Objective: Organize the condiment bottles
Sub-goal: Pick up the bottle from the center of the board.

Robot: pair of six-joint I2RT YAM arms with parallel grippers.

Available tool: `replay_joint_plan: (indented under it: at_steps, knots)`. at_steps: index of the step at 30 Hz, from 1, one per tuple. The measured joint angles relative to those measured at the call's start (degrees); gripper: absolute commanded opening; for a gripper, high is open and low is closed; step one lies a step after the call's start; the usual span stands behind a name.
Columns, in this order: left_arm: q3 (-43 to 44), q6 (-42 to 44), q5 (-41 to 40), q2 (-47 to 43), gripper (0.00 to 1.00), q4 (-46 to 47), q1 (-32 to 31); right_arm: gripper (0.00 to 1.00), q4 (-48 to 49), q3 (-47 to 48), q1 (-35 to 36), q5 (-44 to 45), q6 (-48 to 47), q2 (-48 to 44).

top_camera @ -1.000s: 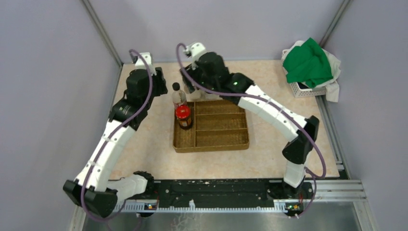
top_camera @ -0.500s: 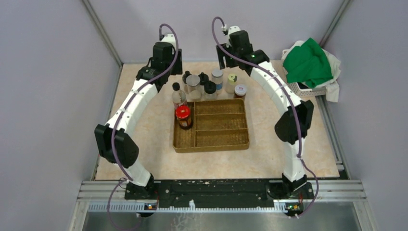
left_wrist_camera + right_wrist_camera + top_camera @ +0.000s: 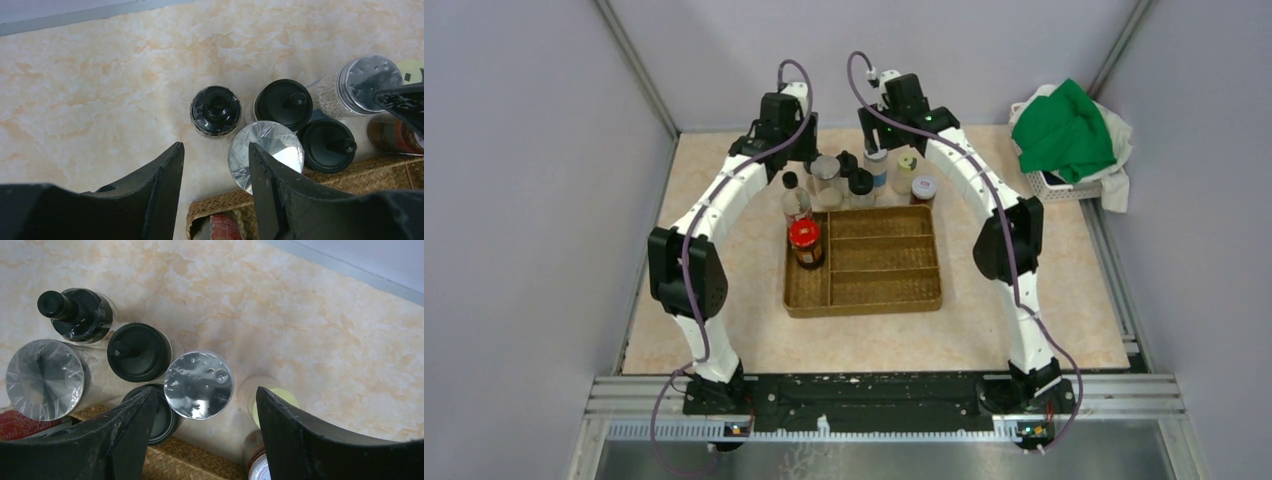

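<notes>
My left hand (image 3: 215, 149) open near black-lidded jar (image 3: 216, 111); right hand (image 3: 206, 395) open over silver-lidded shaker (image 3: 198, 385). Whole tray (image 3: 874, 288) seen only overhead.

We see only a strip of the tray (image 3: 360, 175) at the picture's edge. A right finger (image 3: 325, 440) hides part of the yellow lid (image 3: 282, 396).

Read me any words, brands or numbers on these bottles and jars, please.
None can be read.
Red jar in the tray: print too blurred.
Red-rimmed lid: marks too small.
Yellow-green lid: one dark mark, too small.
</notes>
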Motion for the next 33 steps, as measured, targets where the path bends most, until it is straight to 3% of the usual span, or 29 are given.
replay_joint_plan:
  at_steps: [24, 26, 29, 33]
  knots:
    - [0.55, -0.09, 5.75, 6.27, 0.58, 3.15, 0.00, 0.74, 1.27, -0.50, -0.02, -3.82, -0.44, 4.35]
    - [0.55, -0.09, 6.14, 6.27, 0.58, 3.13, 0.00, 0.72, 1.22, -0.52, -0.02, -3.85, -0.44, 5.20]
    - [0.55, -0.09, 6.27, 6.27, 0.58, 3.13, 0.00, 0.61, 1.20, -0.63, -0.02, -3.85, -0.42, 5.84]
    - [0.55, -0.07, 6.38, 6.27, 0.58, 3.13, 0.00, 0.59, 1.66, -0.94, -0.02, -3.69, -0.44, 5.84]
